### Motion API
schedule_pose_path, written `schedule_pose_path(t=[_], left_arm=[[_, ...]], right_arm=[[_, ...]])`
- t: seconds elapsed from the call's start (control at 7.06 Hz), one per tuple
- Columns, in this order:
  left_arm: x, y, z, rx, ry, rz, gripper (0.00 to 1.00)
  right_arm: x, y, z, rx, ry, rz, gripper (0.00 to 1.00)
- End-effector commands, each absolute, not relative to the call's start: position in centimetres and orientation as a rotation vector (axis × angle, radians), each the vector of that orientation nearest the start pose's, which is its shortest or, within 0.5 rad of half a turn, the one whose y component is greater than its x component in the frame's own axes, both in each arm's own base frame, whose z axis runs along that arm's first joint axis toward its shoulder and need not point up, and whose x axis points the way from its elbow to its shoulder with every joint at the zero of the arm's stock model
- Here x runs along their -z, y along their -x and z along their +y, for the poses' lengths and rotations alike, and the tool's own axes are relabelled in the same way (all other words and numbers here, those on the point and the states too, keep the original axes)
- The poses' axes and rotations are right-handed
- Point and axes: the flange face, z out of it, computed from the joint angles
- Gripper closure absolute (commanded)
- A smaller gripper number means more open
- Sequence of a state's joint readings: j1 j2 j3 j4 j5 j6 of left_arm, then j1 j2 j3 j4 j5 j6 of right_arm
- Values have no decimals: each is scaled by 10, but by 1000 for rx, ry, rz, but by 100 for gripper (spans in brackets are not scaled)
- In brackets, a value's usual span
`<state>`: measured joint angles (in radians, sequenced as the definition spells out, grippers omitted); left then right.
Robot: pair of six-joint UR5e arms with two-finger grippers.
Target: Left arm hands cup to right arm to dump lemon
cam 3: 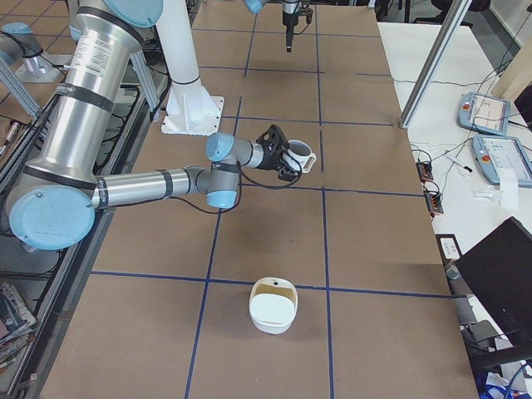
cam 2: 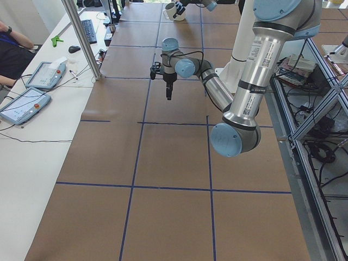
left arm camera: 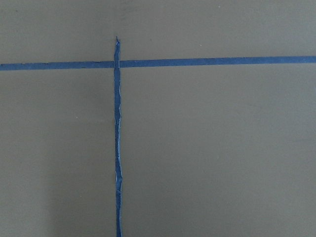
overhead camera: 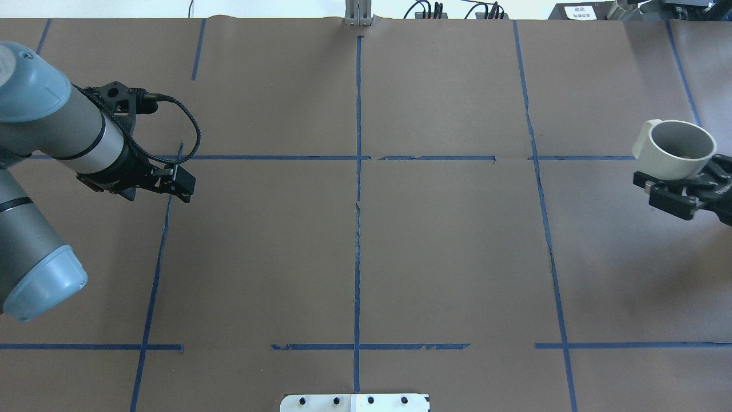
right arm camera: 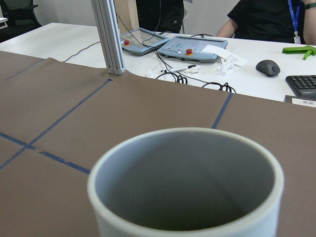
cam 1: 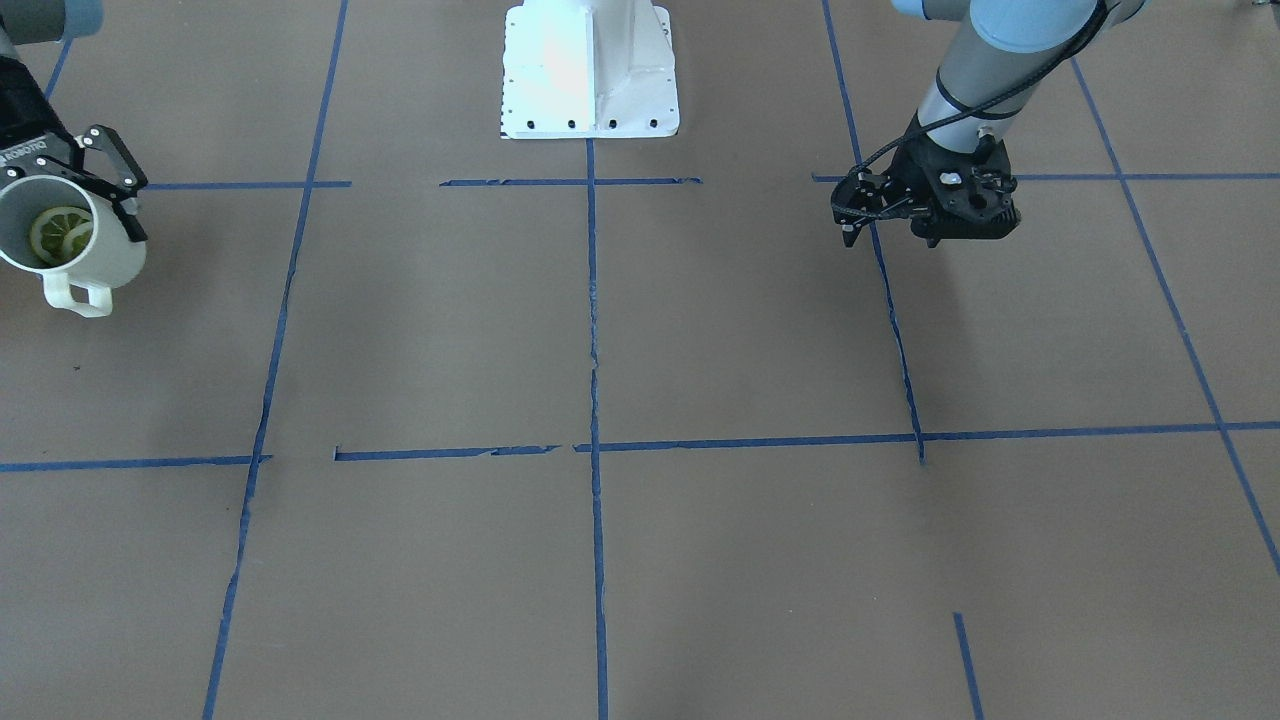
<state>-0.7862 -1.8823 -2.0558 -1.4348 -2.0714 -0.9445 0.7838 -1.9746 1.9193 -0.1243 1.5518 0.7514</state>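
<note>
The small white ceramic mug with a loop handle (cam 1: 90, 255) sits at the 9 o'clock edge of the front-facing view. It appears lifted off the table and tipped so that its grey inside shows. A pale yellow-green lemon slice (cam 1: 60, 235) lies on the inner wall, and the handle (cam 1: 80, 297) points to 6 o'clock, away from the robot.

The mug is probably stiff, glazed and slick, heavy for its size and likely to chip if dropped. A firm squeeze across the body suits it better than a pinch on the rim or the thin handle. The slice looks light and may cling to the wall, so pouring it out could need a steep tilt.

The black two-finger gripper with white ROBOTIQ lettering (overhead camera: 683, 189) on the right arm is clamped around the mug from the 12 o'clock side. This leaves the mouth unobstructed.

In the right-side view, a white rounded bowl (cam 3: 274, 320) stands on the table at 6 o'clock from the mug, well apart from it.

Across the brown paper tabletop (overhead camera: 446, 246), at 9 o'clock in the overhead view, the left arm's black openwork gripper (overhead camera: 177, 186) hangs empty. Its fingers are spread fully open.
</note>
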Motion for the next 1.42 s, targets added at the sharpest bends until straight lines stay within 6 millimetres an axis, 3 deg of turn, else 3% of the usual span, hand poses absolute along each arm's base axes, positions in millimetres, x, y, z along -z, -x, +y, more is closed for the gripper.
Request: schedule_pose_path(t=[0.0,0.14,0.42,0.57,1.27], left_arm=[[-292,-322,-441,-17,-52,807,0],[-290,-322,-441,-16,-52,808,0],[-288,-322,-440,-16,-55,811,0],[-290,-322,-441,-14,-53,807,0],[-291,-323,-441,-17,-52,806,0]], right_arm=[[-605,84,-293,-15,-1054,-968,65],[-642,62,-280,-35,-1055,-969,65],[-722,14,-233,-239,-1008,-1131,66],[-737,13,-240,-319,-992,-1179,66],[-722,16,-279,-736,-806,-1449,66]])
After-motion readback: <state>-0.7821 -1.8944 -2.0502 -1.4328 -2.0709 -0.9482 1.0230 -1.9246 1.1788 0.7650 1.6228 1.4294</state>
